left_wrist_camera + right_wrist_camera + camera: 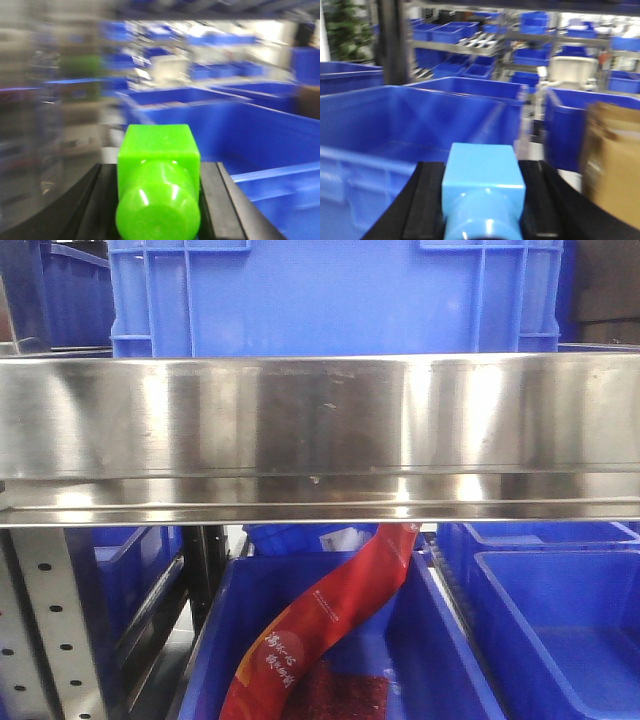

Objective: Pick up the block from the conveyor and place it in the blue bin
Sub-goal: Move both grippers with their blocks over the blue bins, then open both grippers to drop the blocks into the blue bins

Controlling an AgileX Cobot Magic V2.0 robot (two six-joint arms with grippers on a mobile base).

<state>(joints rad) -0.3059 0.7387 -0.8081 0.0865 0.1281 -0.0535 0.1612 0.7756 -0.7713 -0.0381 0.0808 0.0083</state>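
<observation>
Room filled with blue bins [395, 125]; front view blocked by a steel rail [320, 420].
A green block [157, 145] is clamped in the left gripper [159, 190], a light-blue block [482, 165] in the right gripper [482, 200].

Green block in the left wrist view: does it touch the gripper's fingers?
Touching. The left wrist view shows the green block clamped between the left gripper's black fingers, with no gap on either side.

A wide band of polished stainless steel [320, 430] runs level across the middle, with a ribbed blue plastic crate [335, 295] above it. Below, a long red printed wrapper [330, 625] slants down into an open blue plastic bin [440, 670]. A second blue bin [560, 630] sits just beside it, and a perforated grey metal upright [45, 630] stands at lower left.
</observation>
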